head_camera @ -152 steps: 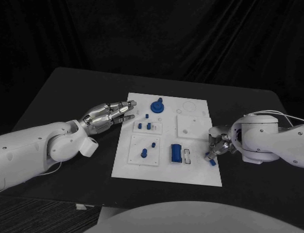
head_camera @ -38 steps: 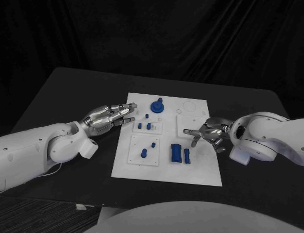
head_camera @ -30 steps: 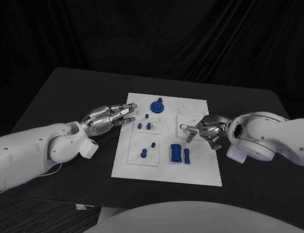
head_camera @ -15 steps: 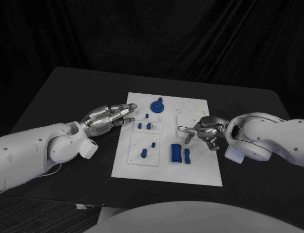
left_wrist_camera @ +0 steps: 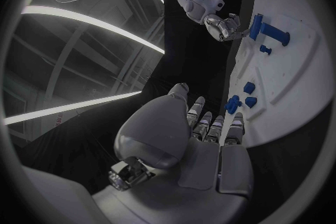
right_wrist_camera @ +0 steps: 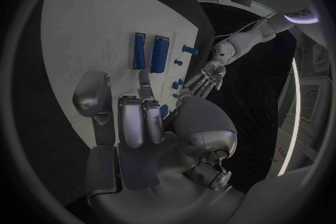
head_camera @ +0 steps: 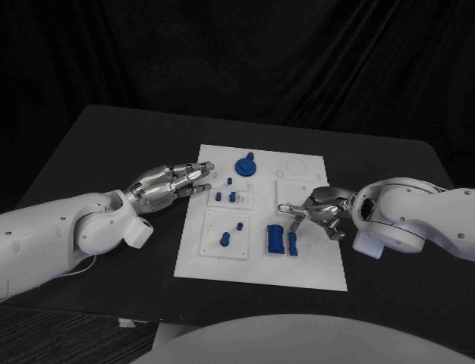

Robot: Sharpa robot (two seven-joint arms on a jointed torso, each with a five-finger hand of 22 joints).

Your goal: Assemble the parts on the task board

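My right hand (head_camera: 314, 206), fingers closed and empty, has left the narrow blue bar (head_camera: 292, 243) seated beside the block (head_camera: 274, 239); next part

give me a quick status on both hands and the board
Left hand open, at task board's left edge. Right hand closed over board, holding nothing. Two blue bars seated side by side. Nothing in the way.

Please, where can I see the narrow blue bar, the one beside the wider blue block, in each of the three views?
Head view: narrow blue bar, near the right hand.
Left wrist view: bar, far end of task board.
Right wrist view: bar, beyond the fingers.
Shared landmark: wider blue block.
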